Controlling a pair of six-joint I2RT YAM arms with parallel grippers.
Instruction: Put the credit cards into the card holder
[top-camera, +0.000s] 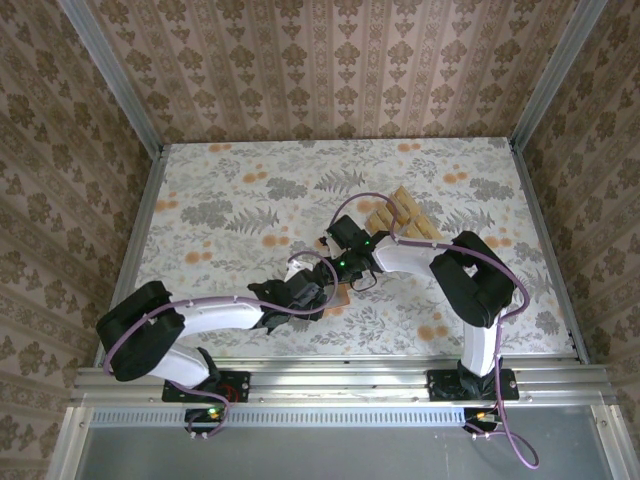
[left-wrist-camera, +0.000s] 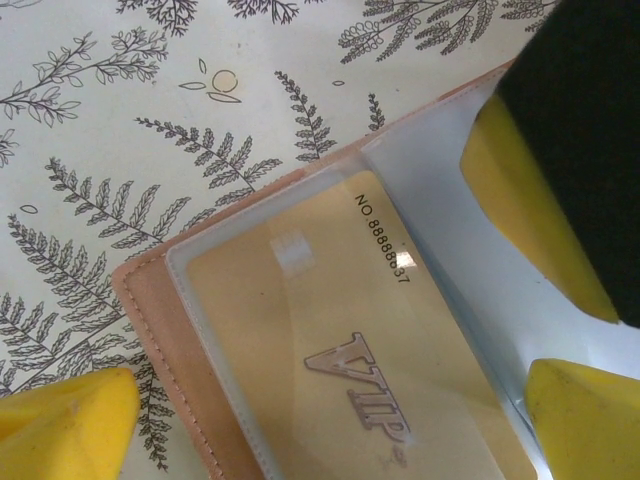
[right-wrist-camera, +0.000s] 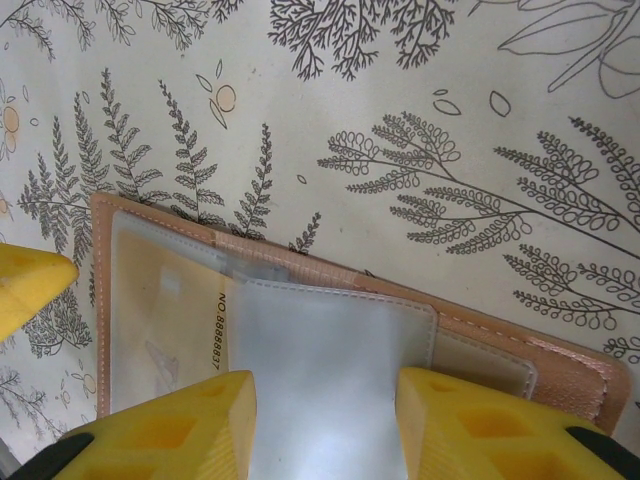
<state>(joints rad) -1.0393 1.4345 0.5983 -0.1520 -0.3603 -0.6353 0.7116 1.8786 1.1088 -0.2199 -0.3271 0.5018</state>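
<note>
card holder (left-wrist-camera: 150, 330) lies open on the table (right-wrist-camera: 420, 90): reddish-tan leather, stitched rim, clear sleeves. 1 gold VIP card (left-wrist-camera: 300, 330) sits in a sleeve, number printed along 1 edge. Loose credit cards (top-camera: 405, 215) are fanned near the card holder, on its far-right side. left gripper (left-wrist-camera: 325, 425) is spread wide over the card holder. right gripper (right-wrist-camera: 325, 430) is half-spread, fingers straddling a frosted sleeve leaf (right-wrist-camera: 330, 350), no pinch seen.

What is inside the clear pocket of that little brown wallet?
A gold card marked VIP sits in the clear pocket of the card holder. A frosted sleeve covers part of it; anything beneath is hidden.
</note>
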